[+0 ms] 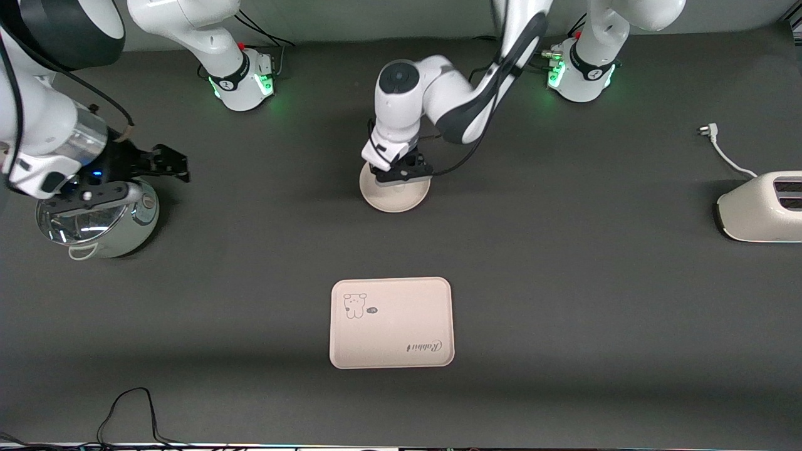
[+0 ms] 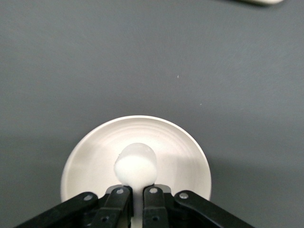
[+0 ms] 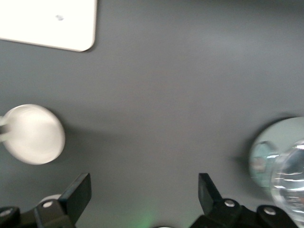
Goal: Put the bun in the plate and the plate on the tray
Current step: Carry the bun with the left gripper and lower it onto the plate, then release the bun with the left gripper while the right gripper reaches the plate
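Observation:
The round cream-white plate (image 1: 396,199) lies on the dark table, farther from the front camera than the tray (image 1: 391,322), which lies flat with its bear drawing and script up. My left gripper (image 1: 401,172) is right over the plate. In the left wrist view the left gripper (image 2: 137,192) is shut on the small white bun (image 2: 136,164), held low over the middle of the plate (image 2: 85,156). My right gripper (image 1: 172,164) waits open and empty at the right arm's end of the table. The right wrist view shows its open fingertips (image 3: 80,192), the plate (image 3: 33,135) and a tray corner (image 3: 47,23).
A pale green pot with a glass lid (image 1: 94,219) stands under the right arm's wrist. A white toaster (image 1: 761,207) with its loose plug cord (image 1: 720,150) sits at the left arm's end. A black cable (image 1: 131,413) loops near the table's front edge.

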Robot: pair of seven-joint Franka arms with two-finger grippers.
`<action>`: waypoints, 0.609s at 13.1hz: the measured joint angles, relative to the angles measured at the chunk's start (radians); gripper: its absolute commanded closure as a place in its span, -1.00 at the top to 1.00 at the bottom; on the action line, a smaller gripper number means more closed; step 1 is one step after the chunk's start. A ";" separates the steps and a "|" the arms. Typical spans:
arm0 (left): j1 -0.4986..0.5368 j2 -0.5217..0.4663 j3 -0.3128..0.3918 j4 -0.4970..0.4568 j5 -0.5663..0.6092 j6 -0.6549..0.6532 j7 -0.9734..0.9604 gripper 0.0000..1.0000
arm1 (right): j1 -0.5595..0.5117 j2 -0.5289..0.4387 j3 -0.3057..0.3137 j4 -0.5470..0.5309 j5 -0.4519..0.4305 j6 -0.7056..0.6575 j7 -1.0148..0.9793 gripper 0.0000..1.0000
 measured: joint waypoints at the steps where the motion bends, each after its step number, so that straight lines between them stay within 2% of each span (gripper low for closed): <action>1: 0.000 0.046 0.003 0.001 0.000 0.046 0.000 -0.73 | 0.000 -0.007 -0.001 -0.032 0.031 0.002 0.000 1.00; 4: -0.001 0.105 0.009 0.003 0.002 0.077 0.001 -0.70 | 0.017 -0.013 -0.001 -0.115 0.052 0.030 0.005 1.00; 5: -0.006 0.104 0.008 0.004 0.004 0.069 0.001 -0.46 | 0.028 -0.011 0.000 -0.132 0.053 0.044 0.011 1.00; 6: -0.014 0.103 0.008 0.008 0.005 0.056 0.001 0.75 | 0.039 -0.007 0.000 -0.147 0.065 0.055 0.022 1.00; 7: -0.022 0.103 0.007 0.012 0.005 0.043 0.001 1.00 | 0.045 -0.001 0.000 -0.162 0.094 0.063 0.031 1.00; 8: -0.035 0.103 0.007 0.013 0.006 0.027 0.001 1.00 | 0.047 0.009 0.000 -0.171 0.119 0.066 0.038 1.00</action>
